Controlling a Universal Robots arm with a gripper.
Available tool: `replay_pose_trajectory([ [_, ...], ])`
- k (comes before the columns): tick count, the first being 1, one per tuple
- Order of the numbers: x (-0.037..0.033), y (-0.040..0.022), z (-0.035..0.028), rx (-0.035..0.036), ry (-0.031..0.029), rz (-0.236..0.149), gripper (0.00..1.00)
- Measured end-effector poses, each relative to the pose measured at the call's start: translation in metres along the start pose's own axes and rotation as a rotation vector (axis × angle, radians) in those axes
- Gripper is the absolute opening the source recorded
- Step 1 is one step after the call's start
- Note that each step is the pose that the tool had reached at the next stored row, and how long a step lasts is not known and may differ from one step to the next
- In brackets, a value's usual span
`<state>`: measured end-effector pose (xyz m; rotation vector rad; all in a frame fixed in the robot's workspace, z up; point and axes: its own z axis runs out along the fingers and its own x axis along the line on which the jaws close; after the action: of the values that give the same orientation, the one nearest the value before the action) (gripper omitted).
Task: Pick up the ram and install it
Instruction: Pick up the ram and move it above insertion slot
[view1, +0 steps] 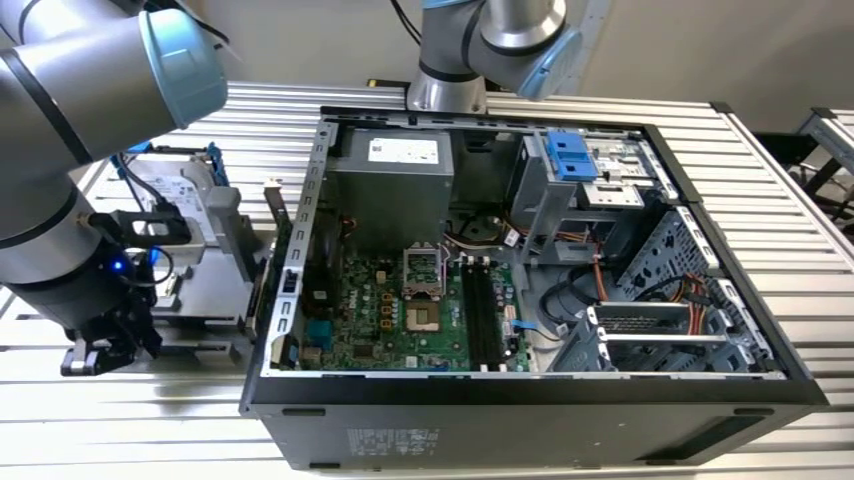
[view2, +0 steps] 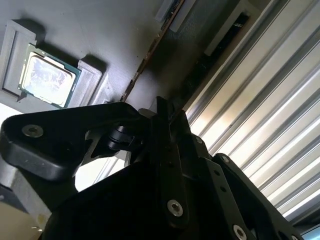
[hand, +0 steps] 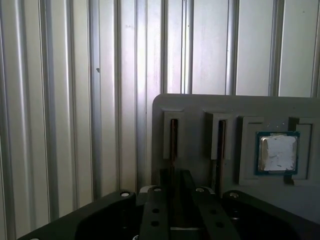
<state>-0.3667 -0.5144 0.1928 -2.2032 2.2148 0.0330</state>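
The ram (hand: 173, 140) is a thin stick standing on edge in a slot of a grey holder (hand: 200, 107); a second stick (hand: 220, 142) stands in the neighbouring slot. In the second wrist view the ram (view2: 150, 55) shows as a narrow brown edge. My gripper (hand: 174, 175) hovers close to the holder, with the first stick's end between its fingers. In the exterior view the gripper (view1: 96, 355) hangs low at the left, beside the holder (view1: 200, 290) and outside the open computer case (view1: 534, 385). The second wrist view has the gripper (view2: 162, 107) at the stick's end.
A square silver processor chip (hand: 278, 152) lies in the holder next to the sticks, also the chip (view2: 47, 75) in the second wrist view. Inside the case the motherboard's long black memory slots (view1: 487, 315) lie near the middle. Everything rests on a ribbed metal table (view1: 747, 200).
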Motion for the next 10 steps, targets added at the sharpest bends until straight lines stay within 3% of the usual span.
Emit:
replay_pose_trajectory([
  [7, -0.0002, 0.0, 0.0, 0.0, 0.0, 0.0, 1.0],
  [8, -0.0003, 0.0, 0.0, 0.0, 0.0, 0.0, 0.0],
  [10, -0.0004, 0.0, 0.0, 0.0, 0.0, 0.0, 0.0],
])
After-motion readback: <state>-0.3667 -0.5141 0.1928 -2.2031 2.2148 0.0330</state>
